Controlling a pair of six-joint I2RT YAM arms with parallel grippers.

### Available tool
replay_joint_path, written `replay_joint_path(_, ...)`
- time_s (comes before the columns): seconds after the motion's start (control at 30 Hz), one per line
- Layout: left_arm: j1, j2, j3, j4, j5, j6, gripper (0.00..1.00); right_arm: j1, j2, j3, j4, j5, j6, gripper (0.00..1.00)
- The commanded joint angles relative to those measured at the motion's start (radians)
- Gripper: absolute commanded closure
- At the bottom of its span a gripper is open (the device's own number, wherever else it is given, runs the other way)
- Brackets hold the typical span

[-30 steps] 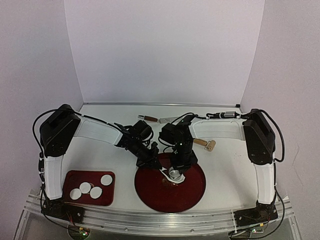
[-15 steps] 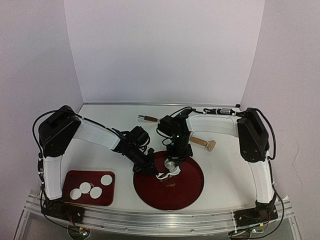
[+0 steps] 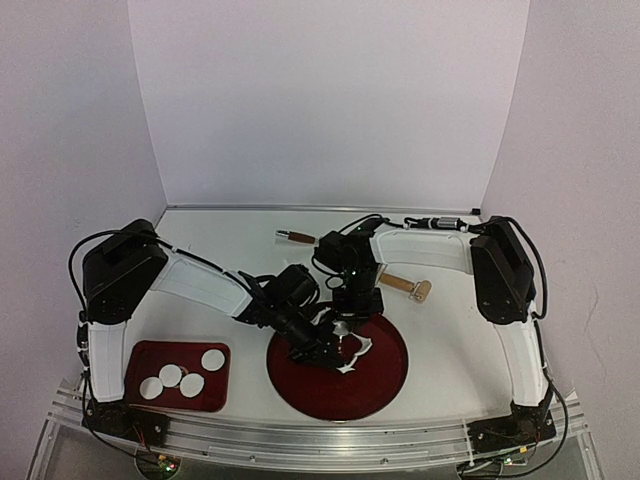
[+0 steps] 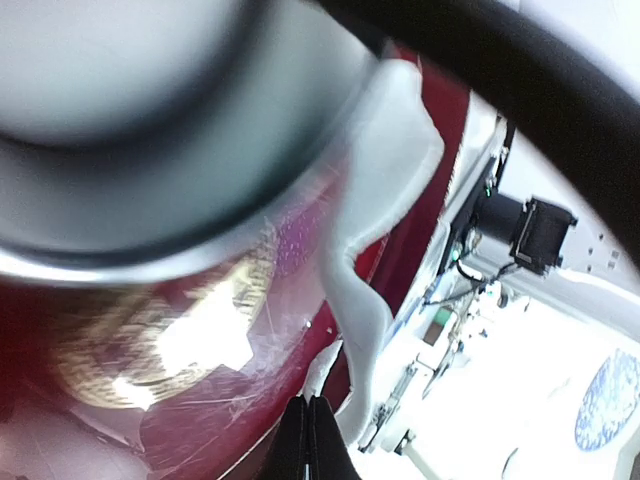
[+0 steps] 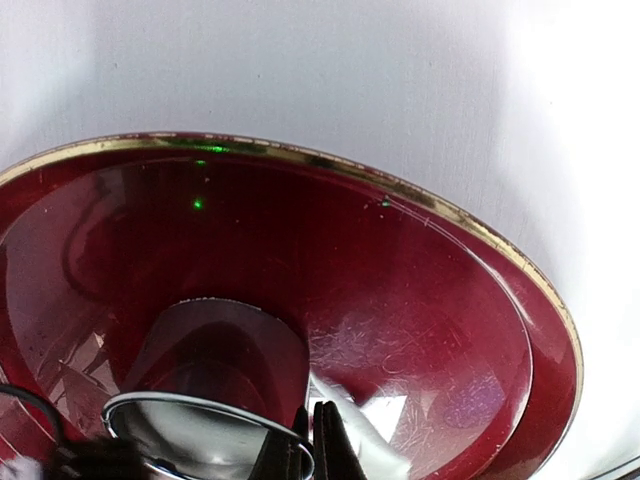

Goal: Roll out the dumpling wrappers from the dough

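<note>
Now the 4 dumpling wrappers [image 3: 192,384] lie flat on a small dark red tray [image 3: 135,352] at the near left of the table [image 3: 450,330], well apart from the 2 arms. Both arms reach over the round dark red plate [image 3: 385,385] at the middle.

The left gripper [image 4: 308,445] is closed tight. Its tips sit just beside the lower end of a ragged white dough piece [image 4: 390,180] over the plate; whether they nip the dough cannot be told.

The right gripper [image 5: 315,445] is likewise fully closed. Its tips are at the rim of a small metal ring [image 5: 200,402] above the plate, and a hold on it cannot be confirmed.

Behind the plate a wooden-handled roller [image 3: 407,287] lies to the right, and a smaller wooden-handled tool [image 3: 295,237] lies farther back.
</note>
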Motion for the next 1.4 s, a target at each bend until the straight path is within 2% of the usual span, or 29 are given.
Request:
replay_joint_path(0.0, -0.042, 0.022, 0.025, 0.087, 0.058, -0.021, 1.0, 0.003, 0.04, 0.014, 0.026, 0.028, 0.033, 1.0)
replay_joint_path(0.13, -0.075, 0.0, 0.005, 0.07, 0.012, -0.027, 1.0, 0.002, 0.03, 0.001, 0.042, 0.024, 0.038, 1.0)
replay_joint_path(0.33, -0.08, -0.135, -0.059, 0.019, -0.137, -0.041, 1.0, 0.002, -0.019, -0.041, 0.049, 0.053, 0.028, 1.0)
replay_joint_path(0.6, -0.077, -0.252, -0.003, -0.287, -0.392, -0.026, 1.0, 0.0, -0.055, -0.035, 0.036, 0.063, -0.031, 1.0)
replay_joint_path(0.67, -0.07, -0.266, 0.004, -0.329, -0.423, -0.031, 0.96, -0.006, -0.056, -0.036, 0.018, 0.051, -0.035, 1.0)
replay_joint_path(0.8, -0.052, -0.271, 0.024, -0.41, -0.457, -0.034, 0.87, -0.007, -0.09, -0.053, 0.013, 0.042, -0.035, 1.0)
replay_joint_path(0.93, -0.042, -0.276, 0.064, -0.488, -0.492, -0.015, 0.55, -0.011, -0.131, -0.042, 0.01, 0.007, -0.056, 1.0)
replay_joint_path(1.07, -0.04, -0.337, 0.087, -0.505, -0.565, 0.014, 0.3, -0.012, -0.177, -0.06, 0.004, -0.046, -0.085, 1.0)
replay_joint_path(1.13, -0.039, -0.38, 0.078, -0.475, -0.585, 0.029, 0.24, -0.012, -0.201, -0.084, 0.004, -0.068, -0.109, 1.0)
replay_joint_path(1.37, 0.002, -0.425, 0.047, -0.364, -0.565, 0.052, 0.12, 0.006, -0.223, -0.075, -0.004, -0.136, -0.155, 1.0)
